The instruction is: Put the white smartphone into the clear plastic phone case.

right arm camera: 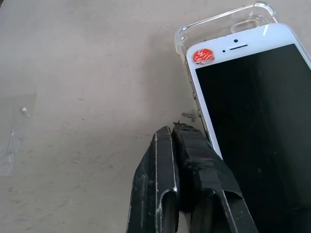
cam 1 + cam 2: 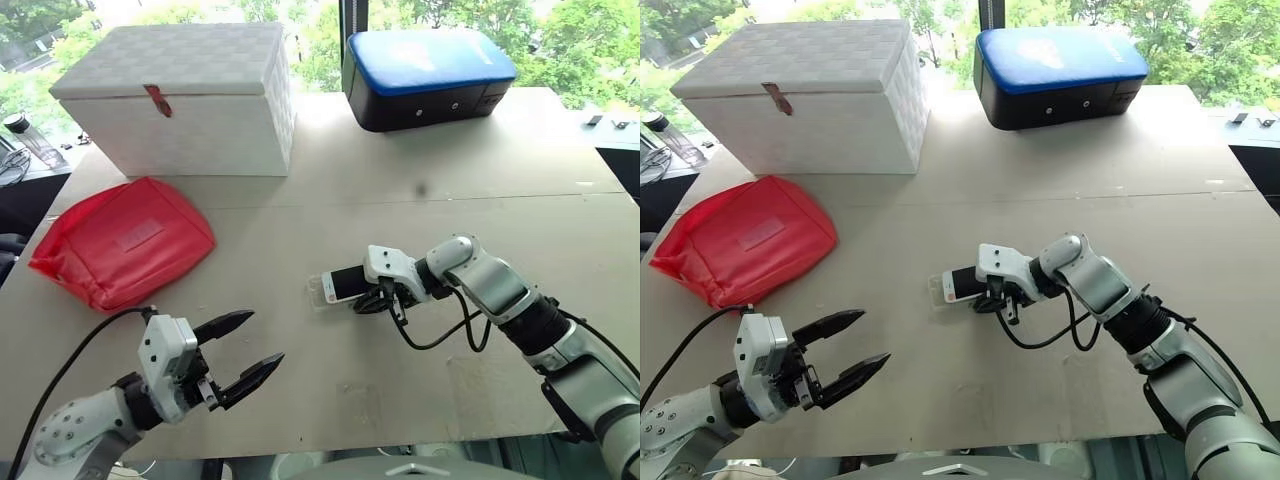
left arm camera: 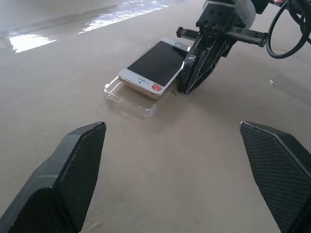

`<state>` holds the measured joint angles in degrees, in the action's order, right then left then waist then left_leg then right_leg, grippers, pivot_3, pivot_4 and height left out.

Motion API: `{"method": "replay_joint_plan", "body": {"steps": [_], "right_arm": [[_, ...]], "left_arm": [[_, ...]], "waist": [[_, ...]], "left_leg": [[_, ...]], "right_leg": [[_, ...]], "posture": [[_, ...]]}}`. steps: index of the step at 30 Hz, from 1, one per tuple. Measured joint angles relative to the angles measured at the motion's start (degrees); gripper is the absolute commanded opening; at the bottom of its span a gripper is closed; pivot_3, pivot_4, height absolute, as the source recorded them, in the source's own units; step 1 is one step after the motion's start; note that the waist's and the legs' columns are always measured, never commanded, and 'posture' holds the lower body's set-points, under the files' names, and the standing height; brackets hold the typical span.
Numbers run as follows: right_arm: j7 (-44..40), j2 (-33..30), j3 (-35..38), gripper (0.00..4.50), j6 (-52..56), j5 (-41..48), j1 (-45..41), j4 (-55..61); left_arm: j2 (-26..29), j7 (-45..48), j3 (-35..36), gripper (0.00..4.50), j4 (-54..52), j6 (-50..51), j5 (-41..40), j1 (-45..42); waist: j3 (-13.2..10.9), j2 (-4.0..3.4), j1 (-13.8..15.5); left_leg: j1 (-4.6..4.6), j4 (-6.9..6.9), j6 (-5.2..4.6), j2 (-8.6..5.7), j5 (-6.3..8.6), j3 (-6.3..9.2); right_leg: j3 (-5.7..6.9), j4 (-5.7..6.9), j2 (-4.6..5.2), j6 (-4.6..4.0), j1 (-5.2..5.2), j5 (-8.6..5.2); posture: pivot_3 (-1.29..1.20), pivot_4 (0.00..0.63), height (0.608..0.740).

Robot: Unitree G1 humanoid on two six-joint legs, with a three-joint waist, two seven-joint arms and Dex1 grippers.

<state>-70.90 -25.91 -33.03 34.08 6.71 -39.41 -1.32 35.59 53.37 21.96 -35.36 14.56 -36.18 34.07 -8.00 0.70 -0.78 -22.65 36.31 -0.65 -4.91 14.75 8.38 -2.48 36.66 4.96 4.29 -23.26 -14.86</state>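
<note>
Right gripper (image 1: 180,133) was pinched fully closed, holding nothing, tips down beside the long edge of the phone (image 3: 154,65); left gripper (image 2: 245,357) hung wide open and empty, near the table's (image 2: 400,180) front edge. Phone lay screen-up, overlapping the case (image 3: 127,95) but not seated, case end sticking out past it. Red round sticker (image 1: 203,56) by the earpiece, writing unreadable.
</note>
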Motion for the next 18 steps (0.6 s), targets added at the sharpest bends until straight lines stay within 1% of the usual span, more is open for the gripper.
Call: {"method": "replay_joint_plan", "body": {"steps": [5, 7, 11, 15, 18], "right_arm": [[-1.39, 0.05, 1.11, 0.05, -0.16, 2.20, 0.11, 0.71], [-1.41, 1.18, 3.40, 0.05, 0.16, 4.38, 0.23, 2.09], [-0.40, 2.89, 4.75, 0.05, 0.23, 5.96, 0.23, 3.61], [3.89, 5.09, 4.58, 0.05, -0.96, 3.82, 0.23, 1.90], [5.16, 5.10, 3.45, 0.05, -2.46, 1.70, 0.30, 0.63]], "left_arm": [[-0.73, 0.16, 0.05, 4.50, -0.36, -0.02, -0.56, 1.08], [-1.06, 0.69, 0.34, 4.50, -0.42, -0.26, -1.57, 1.77], [-1.20, 2.05, 1.19, 4.50, -0.16, -2.55, -1.08, 2.52], [-2.04, 3.17, 1.27, 4.50, 1.15, -4.61, 0.14, 4.02], [-2.21, 3.16, 1.27, 4.50, 1.35, -5.19, 0.33, 4.01]], "waist": [[0.00, 0.00, -0.04], [0.00, 0.01, -0.05], [0.02, 0.03, -0.02], [0.04, 0.07, -0.06], [0.05, 0.08, 0.09]], "left_leg": [[0.00, 0.01, 0.00, 0.00, 0.00, 0.00], [0.00, 0.01, 0.00, 0.01, 0.00, 0.01], [0.00, 0.02, 0.00, 0.01, 0.00, 0.00], [0.02, 0.04, 0.00, 0.00, 0.00, -0.02], [0.02, 0.04, 0.00, 0.00, 0.00, 0.00]], "right_leg": [[-0.01, 0.00, 0.00, 0.00, 0.00, 0.00], [-0.01, 0.01, 0.02, 0.00, -0.01, 0.00], [0.00, 0.05, 0.01, -0.01, 0.00, 0.00], [-0.02, 0.08, -0.04, -0.02, -0.01, 0.01], [0.02, 0.09, -0.05, -0.02, 0.00, 0.01]], "posture": [[0.00, 0.150, 0.740], [0.00, 0.150, 0.740], [0.00, 0.150, 0.740], [0.00, 0.150, 0.740], [0.00, 0.150, 0.740]]}}
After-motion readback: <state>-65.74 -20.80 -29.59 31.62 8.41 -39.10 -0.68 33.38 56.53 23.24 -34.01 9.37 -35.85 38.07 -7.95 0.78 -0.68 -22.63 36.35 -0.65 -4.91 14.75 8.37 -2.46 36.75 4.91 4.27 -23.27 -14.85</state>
